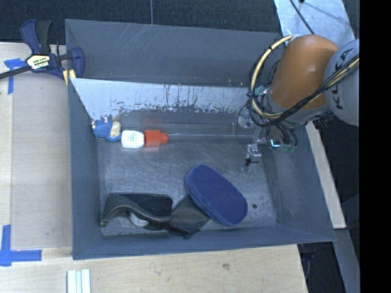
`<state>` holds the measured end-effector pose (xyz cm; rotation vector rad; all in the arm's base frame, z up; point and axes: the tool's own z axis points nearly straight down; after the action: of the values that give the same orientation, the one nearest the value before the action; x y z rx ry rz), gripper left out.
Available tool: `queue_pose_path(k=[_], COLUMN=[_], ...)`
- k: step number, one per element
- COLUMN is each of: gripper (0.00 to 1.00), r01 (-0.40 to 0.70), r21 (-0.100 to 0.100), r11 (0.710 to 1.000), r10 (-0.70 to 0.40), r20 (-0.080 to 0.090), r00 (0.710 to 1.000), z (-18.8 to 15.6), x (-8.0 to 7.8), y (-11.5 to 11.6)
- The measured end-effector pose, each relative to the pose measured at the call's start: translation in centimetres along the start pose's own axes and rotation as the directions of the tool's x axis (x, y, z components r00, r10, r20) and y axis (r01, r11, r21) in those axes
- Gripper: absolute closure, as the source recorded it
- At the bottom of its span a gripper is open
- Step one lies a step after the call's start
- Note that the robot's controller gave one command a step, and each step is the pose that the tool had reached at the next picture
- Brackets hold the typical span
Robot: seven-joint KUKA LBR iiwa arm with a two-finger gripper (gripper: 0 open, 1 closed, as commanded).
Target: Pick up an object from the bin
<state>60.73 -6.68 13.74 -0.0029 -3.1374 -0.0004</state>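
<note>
Your gripper [253, 154], opening impossible to tell, hangs at the grey bin's [183, 54] three o'clock; a blue oval pad [217, 195] lies at five.

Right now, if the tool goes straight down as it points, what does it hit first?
Probably bare floor of the grey metal bin, right of the blue oval pad; the tool looks clear of it, though depth is unclear.
</note>
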Motion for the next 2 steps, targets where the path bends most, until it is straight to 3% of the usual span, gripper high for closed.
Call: queue_pose_path(k=[1,2], gripper=[0.00,0.00], r01=[0.064,0.319], r21=[0.000,0.001], r11=[0.998,0.948], r10=[-0.064,-0.319], r20=[0.001,0.010], r00=[0.998,0.948], z=[6.9,5.9], x=[6.6,10.0], y=[4.8,9.8])
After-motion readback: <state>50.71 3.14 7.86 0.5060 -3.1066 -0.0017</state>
